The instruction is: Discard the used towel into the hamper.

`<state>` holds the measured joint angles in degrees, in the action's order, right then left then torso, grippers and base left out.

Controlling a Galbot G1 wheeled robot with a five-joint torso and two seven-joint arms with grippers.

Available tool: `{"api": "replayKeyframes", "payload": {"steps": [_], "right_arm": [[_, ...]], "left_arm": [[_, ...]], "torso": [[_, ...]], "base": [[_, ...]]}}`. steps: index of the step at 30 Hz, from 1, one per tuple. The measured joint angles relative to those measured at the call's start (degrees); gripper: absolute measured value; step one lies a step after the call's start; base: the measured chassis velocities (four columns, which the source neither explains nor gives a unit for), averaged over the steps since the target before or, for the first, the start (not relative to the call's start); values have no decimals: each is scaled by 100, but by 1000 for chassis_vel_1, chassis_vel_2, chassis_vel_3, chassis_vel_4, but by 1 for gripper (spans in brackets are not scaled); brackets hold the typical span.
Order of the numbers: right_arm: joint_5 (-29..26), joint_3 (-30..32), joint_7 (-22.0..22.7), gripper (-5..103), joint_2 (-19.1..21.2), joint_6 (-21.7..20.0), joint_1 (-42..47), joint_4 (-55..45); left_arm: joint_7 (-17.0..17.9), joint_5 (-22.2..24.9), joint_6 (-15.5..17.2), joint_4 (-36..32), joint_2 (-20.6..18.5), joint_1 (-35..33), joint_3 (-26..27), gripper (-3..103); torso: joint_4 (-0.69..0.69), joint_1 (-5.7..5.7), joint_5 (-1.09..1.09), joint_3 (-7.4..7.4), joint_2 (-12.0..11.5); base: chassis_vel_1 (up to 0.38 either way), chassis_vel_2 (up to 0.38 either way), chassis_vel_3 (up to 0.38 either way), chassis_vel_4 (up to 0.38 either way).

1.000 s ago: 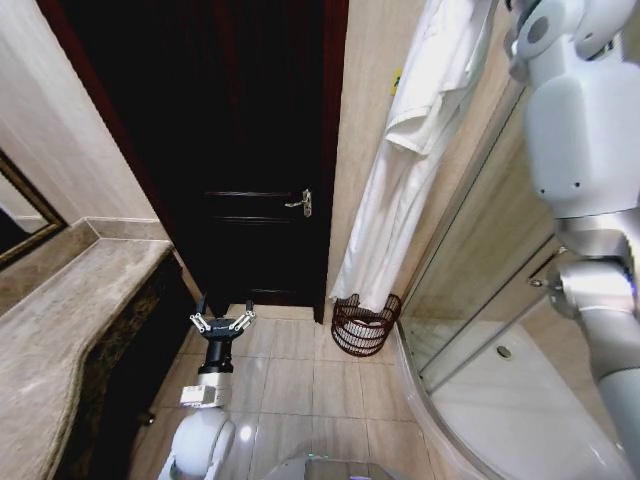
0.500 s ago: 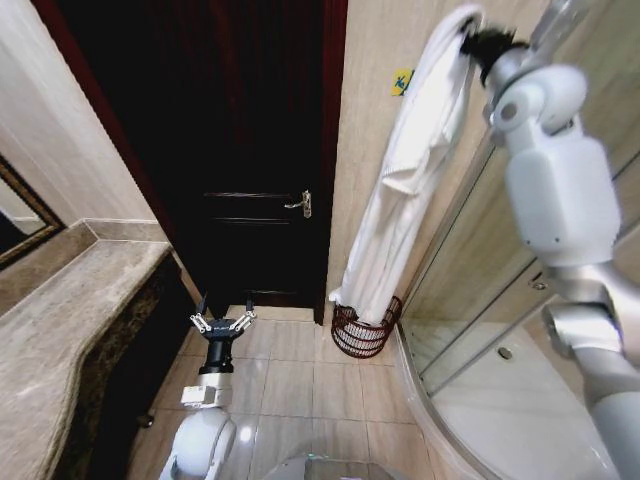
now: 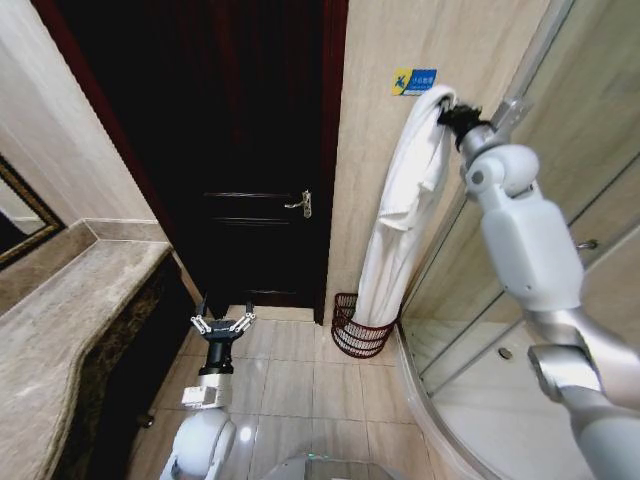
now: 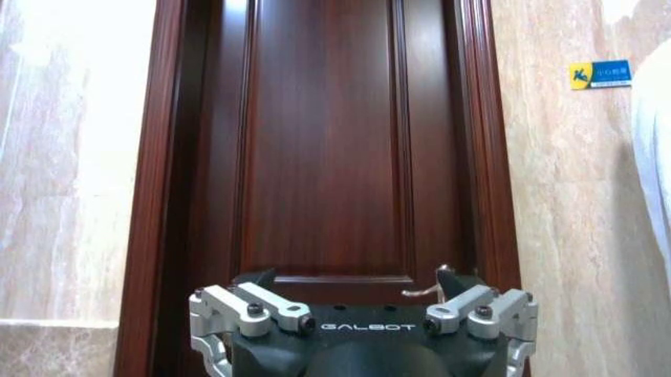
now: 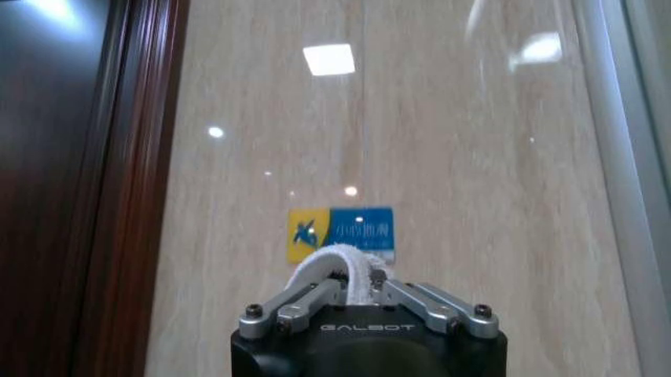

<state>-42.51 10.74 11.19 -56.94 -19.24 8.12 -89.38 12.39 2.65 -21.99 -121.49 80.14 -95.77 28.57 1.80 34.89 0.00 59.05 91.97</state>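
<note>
The right gripper (image 3: 450,110) is raised high against the beige wall, just below a small blue-and-yellow sign (image 3: 414,81), with its jaws closed on the top fold of the white towel (image 3: 405,210). The right wrist view confirms the hold: a bunched loop of white cloth stands pinched between the two fingers (image 5: 314,302), with the sign directly behind it. From the grip point the towel hangs in one long drape down the wall, beside the glass shower enclosure (image 3: 560,150). Its lower end reaches the hamper (image 3: 358,326), a dark reddish-brown wire basket standing on the tiled floor in the corner between the dark wooden door (image 3: 250,150) and the shower base. The hem appears to sit at or just inside the rim; whether it rests on the bottom cannot be determined. The left gripper (image 3: 222,322) is parked low in front of the door, jaws spread wide and holding nothing, beside the marble counter (image 3: 70,320). Assessment: the transport step is under way, with the towel carried and hung above the hamper. The next move calls for keeping the drape centred over the opening while lowering, so that the cloth gathers inside and does not spill over the rim; release should come only once most of the length is contained.
</note>
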Motion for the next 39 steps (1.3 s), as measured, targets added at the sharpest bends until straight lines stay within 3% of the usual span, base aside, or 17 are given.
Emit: {"api": "replayKeyframes", "payload": {"steps": [8, 18, 39], "right_arm": [[210, 263, 39, 4, -199, 129, 868, -278], [802, 799, -260, 4, -456, 455, 2105, -171], [2013, 1197, -728, 4, -1184, 1209, 2646, 1343]], "left_arm": [[11, 3, -78, 55, 7, -11, -21, 100], [6, -48, -177, 229, -1, -20, -62, 100], [-6, -132, -174, 263, 20, -23, -140, 100]], "torso": [[1, 0, 0, 0, 0], [0, 0, 0, 0, 0], [0, 1, 0, 0, 0]], "base": [[0, 0, 0, 0], [0, 0, 0, 0], [0, 0, 0, 0]]}}
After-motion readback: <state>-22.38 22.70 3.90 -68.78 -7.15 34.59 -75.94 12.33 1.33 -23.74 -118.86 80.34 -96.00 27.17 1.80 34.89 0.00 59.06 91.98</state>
